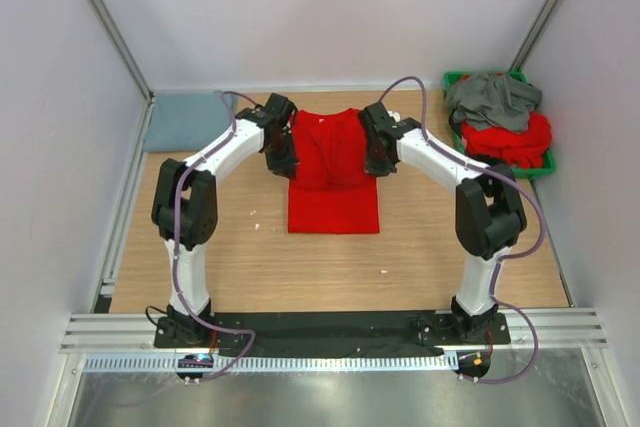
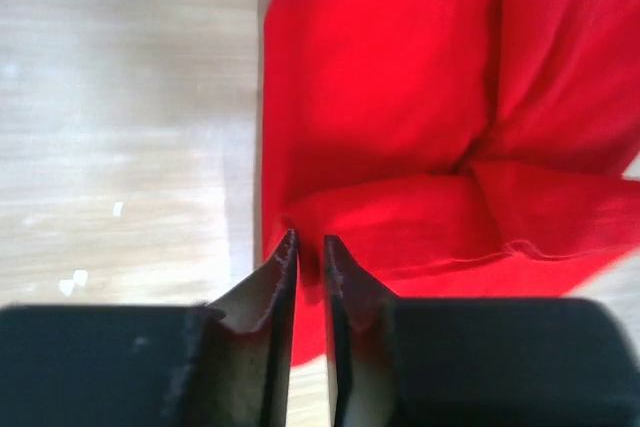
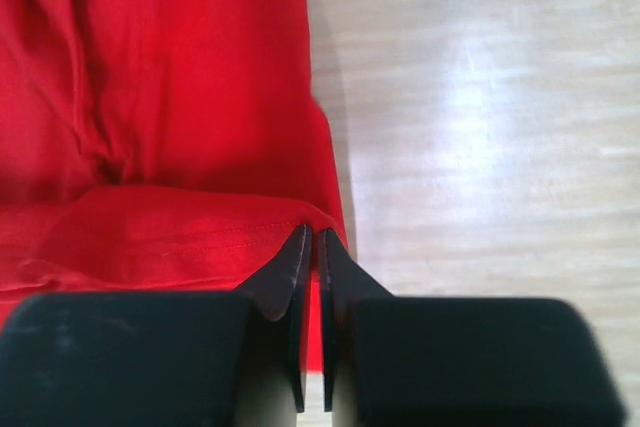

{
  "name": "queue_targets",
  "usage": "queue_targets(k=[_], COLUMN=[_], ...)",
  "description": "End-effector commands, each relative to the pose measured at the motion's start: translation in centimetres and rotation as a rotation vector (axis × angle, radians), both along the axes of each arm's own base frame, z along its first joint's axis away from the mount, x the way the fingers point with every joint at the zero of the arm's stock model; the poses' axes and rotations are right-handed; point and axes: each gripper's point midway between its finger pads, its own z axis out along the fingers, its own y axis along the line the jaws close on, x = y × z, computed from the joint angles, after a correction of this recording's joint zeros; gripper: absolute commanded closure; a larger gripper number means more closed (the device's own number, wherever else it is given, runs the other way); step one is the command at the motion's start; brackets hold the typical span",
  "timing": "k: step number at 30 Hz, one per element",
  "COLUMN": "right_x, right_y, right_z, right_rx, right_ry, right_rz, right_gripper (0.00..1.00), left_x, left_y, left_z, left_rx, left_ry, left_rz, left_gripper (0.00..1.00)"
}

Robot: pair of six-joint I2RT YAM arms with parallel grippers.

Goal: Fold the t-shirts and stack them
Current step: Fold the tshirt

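Note:
A bright red t-shirt (image 1: 333, 172) lies on the wooden table (image 1: 250, 257), its far part lifted and doubled toward the near hem. My left gripper (image 1: 283, 162) is shut on the shirt's left edge; the left wrist view shows red cloth (image 2: 400, 97) pinched between the jaws of that gripper (image 2: 310, 247). My right gripper (image 1: 377, 161) is shut on the right edge; the right wrist view shows the cloth fold (image 3: 180, 147) pinched by that gripper (image 3: 314, 239). A dusty blue-grey t-shirt (image 1: 185, 120) lies folded at the far left.
A green bin (image 1: 543, 165) at the far right holds a dark grey shirt (image 1: 492, 99) on top of red shirts (image 1: 510, 139). White walls enclose the table on three sides. A metal rail (image 1: 330, 332) runs along the near edge.

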Motion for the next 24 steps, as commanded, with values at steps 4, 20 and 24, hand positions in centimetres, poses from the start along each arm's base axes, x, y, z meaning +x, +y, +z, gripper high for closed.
queue_targets(k=[4,20,24], right_x=[6.9,-0.1,-6.1], right_y=[0.4,-1.4,-0.1], right_z=[-0.3,3.6,0.1], right_rx=[0.007,0.225,0.404], right_ry=[-0.022,-0.044,0.025], right_rz=[-0.001,0.024,0.051], right_gripper=[0.42,0.16,0.16], left_x=[6.2,0.7,-5.9], left_y=[0.4,2.4,1.6], left_z=[-0.7,7.7,3.4], left_rx=[-0.012,-0.109,-0.221], left_ry=[0.036,-0.155,-0.059], left_rz=[0.000,0.048,0.034], left_gripper=[0.55,0.24,0.27])
